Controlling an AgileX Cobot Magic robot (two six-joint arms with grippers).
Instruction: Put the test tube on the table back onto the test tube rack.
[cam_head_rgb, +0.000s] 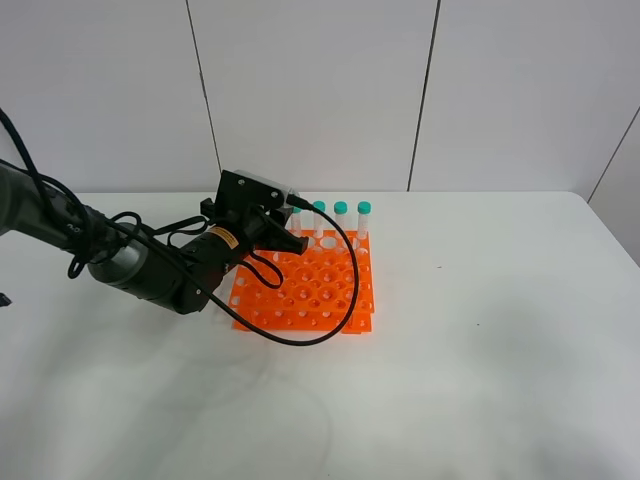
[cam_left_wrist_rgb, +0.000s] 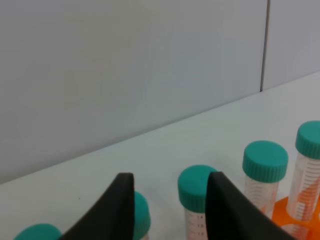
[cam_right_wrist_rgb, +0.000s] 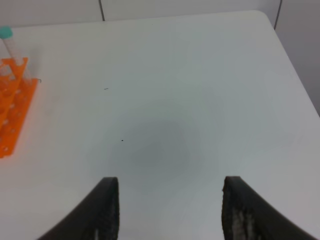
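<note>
While bent over rack (cam_head_rgb: 305, 285), left gripper (cam_left_wrist_rgb: 170, 200) parted

The test tube rack (cam_head_rgb: 318, 285) was bright orange, the tube caps (cam_head_rgb: 341, 208) were teal, the table (cam_head_rgb: 500, 350) was white, and the gripper fingers (cam_left_wrist_rgb: 112, 210) were black

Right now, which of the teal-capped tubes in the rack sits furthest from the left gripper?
The test tube at the right end of the back row of the test tube rack. The left gripper hangs over that row's other end, hiding tubes there.
</note>
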